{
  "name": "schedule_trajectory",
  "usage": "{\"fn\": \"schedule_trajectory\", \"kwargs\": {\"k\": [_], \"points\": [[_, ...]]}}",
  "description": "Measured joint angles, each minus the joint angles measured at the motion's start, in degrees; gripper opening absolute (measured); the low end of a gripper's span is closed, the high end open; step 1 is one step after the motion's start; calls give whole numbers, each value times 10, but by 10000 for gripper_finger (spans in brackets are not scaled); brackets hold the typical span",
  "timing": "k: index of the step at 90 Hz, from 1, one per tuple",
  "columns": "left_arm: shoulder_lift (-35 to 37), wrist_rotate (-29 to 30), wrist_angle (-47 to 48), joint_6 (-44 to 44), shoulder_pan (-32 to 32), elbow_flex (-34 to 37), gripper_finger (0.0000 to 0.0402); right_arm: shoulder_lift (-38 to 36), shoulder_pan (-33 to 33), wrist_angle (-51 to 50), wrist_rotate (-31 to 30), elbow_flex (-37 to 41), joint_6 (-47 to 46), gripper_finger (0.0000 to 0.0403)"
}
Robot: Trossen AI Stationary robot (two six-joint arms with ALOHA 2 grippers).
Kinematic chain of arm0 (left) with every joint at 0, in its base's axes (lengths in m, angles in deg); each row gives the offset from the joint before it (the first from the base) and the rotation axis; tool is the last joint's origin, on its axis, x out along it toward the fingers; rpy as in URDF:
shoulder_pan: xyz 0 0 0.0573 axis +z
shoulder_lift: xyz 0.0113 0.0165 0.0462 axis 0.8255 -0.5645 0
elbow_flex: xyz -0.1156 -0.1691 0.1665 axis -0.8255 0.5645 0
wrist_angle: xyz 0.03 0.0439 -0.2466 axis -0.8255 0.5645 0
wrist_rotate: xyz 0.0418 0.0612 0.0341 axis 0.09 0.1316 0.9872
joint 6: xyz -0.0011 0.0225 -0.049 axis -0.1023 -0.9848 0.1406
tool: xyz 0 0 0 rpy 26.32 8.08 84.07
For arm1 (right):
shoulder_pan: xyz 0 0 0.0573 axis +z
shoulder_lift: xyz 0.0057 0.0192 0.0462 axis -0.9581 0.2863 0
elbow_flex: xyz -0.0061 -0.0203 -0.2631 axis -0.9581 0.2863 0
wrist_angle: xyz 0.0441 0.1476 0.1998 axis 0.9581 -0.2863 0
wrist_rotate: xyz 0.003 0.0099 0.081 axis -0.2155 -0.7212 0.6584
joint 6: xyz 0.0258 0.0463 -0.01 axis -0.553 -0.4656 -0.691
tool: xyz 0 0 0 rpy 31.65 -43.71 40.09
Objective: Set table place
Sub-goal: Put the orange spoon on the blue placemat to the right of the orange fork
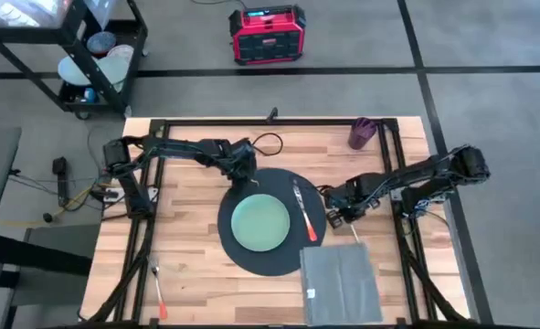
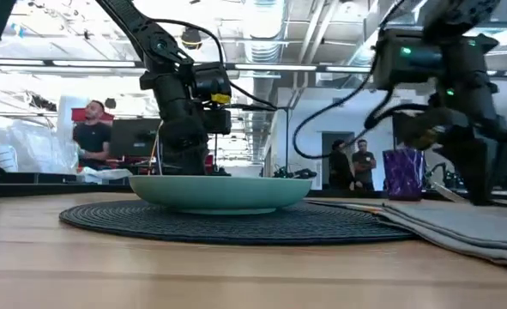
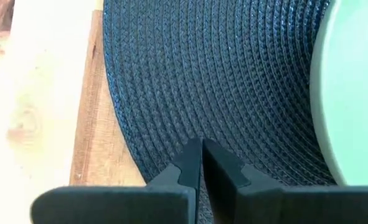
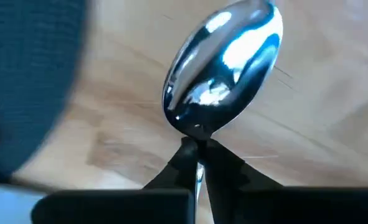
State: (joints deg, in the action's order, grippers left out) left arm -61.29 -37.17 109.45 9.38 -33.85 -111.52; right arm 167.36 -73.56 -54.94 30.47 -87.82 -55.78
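Right wrist view shows the right gripper (image 4: 197, 149) clamped on a spoon (image 4: 224, 68) neck, to lay it beside the placemat (image 1: 271, 219) on the table (image 1: 187, 196); the left gripper (image 3: 201, 163), pinched shut, rests on the mat's edge.

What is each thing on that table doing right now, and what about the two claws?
placemat: flat on the table, its edge under the left gripper.
plate: upright on the placemat, empty.
knife: lying on the placemat beside the plate.
napkin: folded, flat.
spoon: held by its neck.
left gripper: shut, resting on the placemat.
right gripper: shut on the spoon.
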Motion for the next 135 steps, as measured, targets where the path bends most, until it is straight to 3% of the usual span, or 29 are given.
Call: {"fn": "schedule_trajectory", "kwargs": {"k": [26,51,75,89,111,135], "points": [[0,0,3,4,0,0,0,0,-100,-1,-15,-39,107,2],[0,0,6,16,0,0,0,-1,-155,49,-15,-63,169,1],[0,0,5,19,0,0,0,1,-157,70,-9,-71,186,1],[0,0,5,25,-1,0,0,49,-140,81,15,-86,189,0],[0,0,5,28,-1,0,0,118,-107,88,16,-179,227,0],[0,0,4,26,-1,0,0,130,-109,47,17,-190,252,0]]}}
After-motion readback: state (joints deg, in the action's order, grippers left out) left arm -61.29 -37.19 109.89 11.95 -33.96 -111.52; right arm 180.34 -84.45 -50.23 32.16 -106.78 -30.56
